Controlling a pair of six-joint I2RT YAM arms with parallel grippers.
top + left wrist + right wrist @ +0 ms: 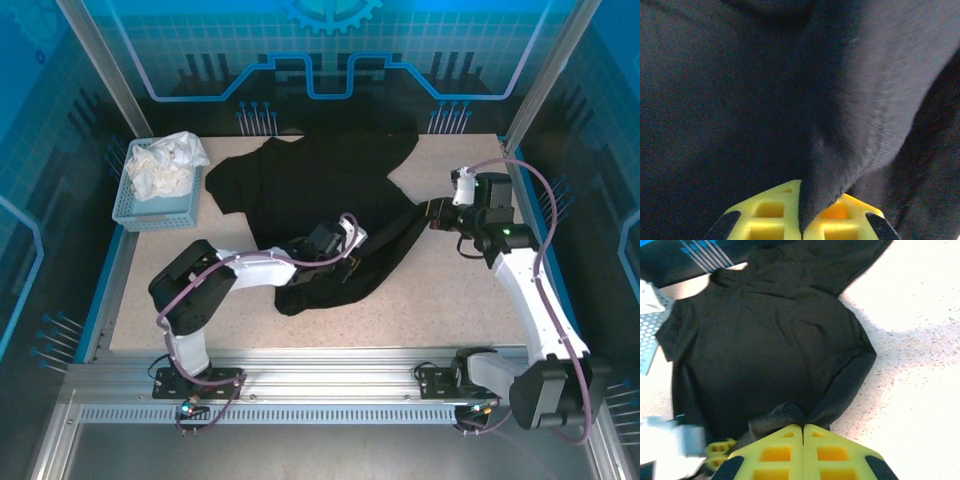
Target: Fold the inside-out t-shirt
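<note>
Nearest is a ribbed aluminium rail (330, 385) along the front edge, with both arm bases bolted to it. Beyond it lies the counter (450, 295), pale and speckled, bare at the front and on the right; the right wrist view shows the same speckled surface (920, 365) brightly lit.

The left fingers (345, 243) are down over the middle of the counter. In the left wrist view these yellow fingers (790, 220) are pinching a raised fold of the black shirt (740, 100) between their tips.

The shirt (320, 190) is spread across the centre and back of the counter. Its near edge is bunched beside the left arm, and one corner is drawn out to the right.

The right fingers (437, 212) pinch that drawn-out corner. From the right wrist, the fingers (800, 440) are pressed together on a gathered wad of the shirt (765, 350).

At the back left corner a light blue perforated basket (160, 208) holds a crumpled white cloth (165, 165).

Blue panels (330, 50) printed with grid and circuit lines wall in the counter.
</note>
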